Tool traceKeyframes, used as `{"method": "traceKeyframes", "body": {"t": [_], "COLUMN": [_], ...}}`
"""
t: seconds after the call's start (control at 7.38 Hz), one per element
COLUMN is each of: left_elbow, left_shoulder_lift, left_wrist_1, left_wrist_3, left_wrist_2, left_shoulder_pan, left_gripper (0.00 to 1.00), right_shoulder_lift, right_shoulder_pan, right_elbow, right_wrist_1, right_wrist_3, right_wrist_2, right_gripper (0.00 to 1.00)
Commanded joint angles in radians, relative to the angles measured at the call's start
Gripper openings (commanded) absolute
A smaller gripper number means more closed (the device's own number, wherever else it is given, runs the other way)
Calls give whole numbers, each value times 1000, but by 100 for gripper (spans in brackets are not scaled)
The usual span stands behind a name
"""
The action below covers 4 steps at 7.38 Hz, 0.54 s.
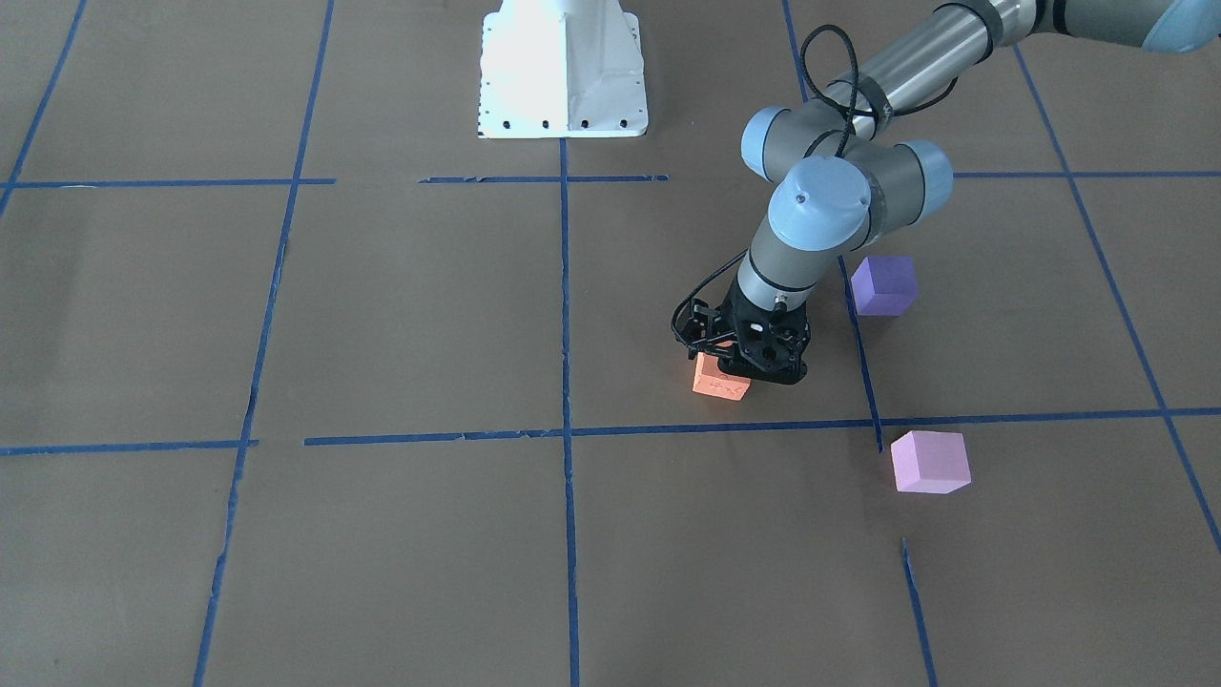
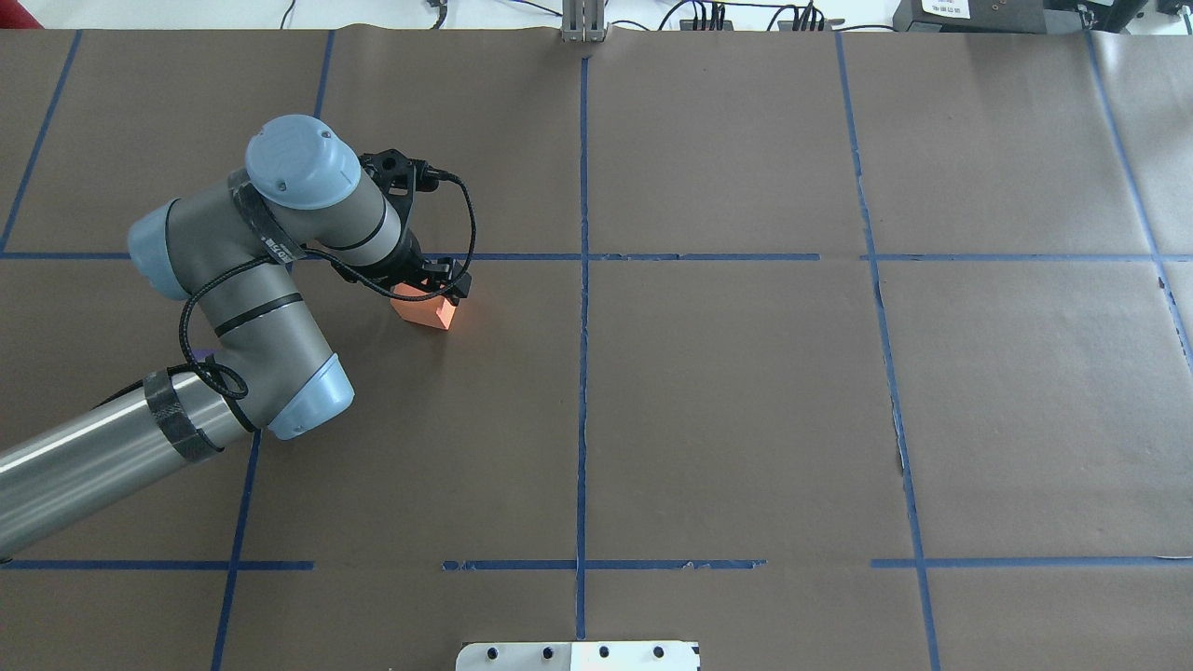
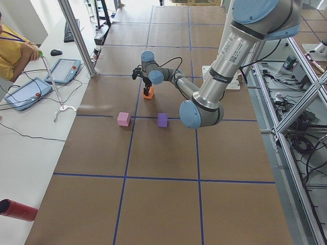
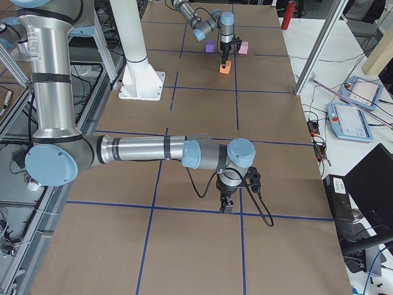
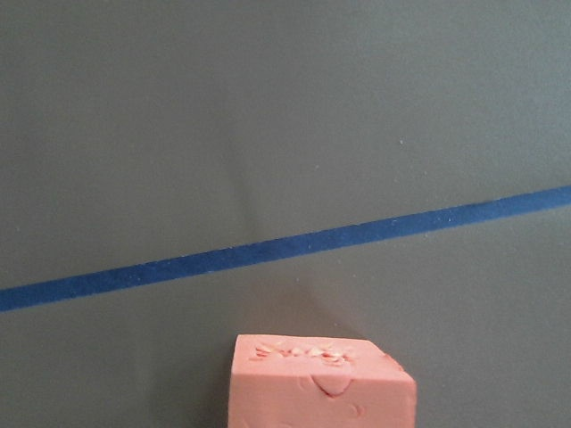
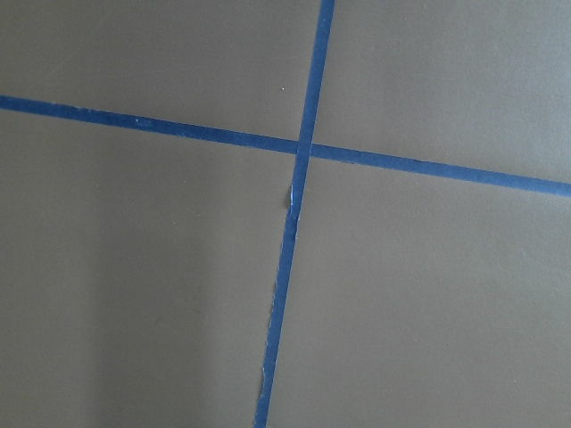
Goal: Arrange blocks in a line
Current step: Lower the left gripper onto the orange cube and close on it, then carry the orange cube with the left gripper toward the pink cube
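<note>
My left gripper (image 1: 742,367) stands upright over the orange block (image 1: 717,385), open at table level near a blue tape line. The block also shows in the overhead view (image 2: 426,311) and at the bottom of the left wrist view (image 5: 319,385), its top dented. The dark purple block (image 1: 884,284) lies behind the arm's wrist. The pale pink block (image 1: 930,462) lies apart, toward the table's front. My right gripper (image 4: 227,206) shows only in the exterior right view, well above a tape line; I cannot tell whether it is open.
The brown paper table is marked with a grid of blue tape (image 1: 565,429). The white robot base (image 1: 563,76) stands at mid table edge. The right wrist view shows only a tape crossing (image 6: 302,150). A red cylinder (image 3: 18,210) lies off the table.
</note>
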Motion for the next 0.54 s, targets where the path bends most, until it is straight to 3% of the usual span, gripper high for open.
{"method": "traceKeyframes", "body": {"t": [0.0, 0.14, 0.41], "left_elbow": [27, 26, 15], "left_shoulder_lift": [2, 3, 10], "left_wrist_1": [-33, -36, -30], "left_wrist_3": [-1, -7, -4], "left_wrist_2": [11, 9, 5], "left_shoulder_pan": [11, 10, -5], "left_gripper": [89, 56, 41], "right_shoulder_lift": [0, 0, 0], "right_shoulder_pan": [0, 1, 1], "right_elbow": [0, 0, 0], "right_wrist_1": [0, 0, 0], "right_wrist_3": [0, 0, 0], "right_wrist_2": [0, 0, 0], "right_gripper": [100, 100, 100]}}
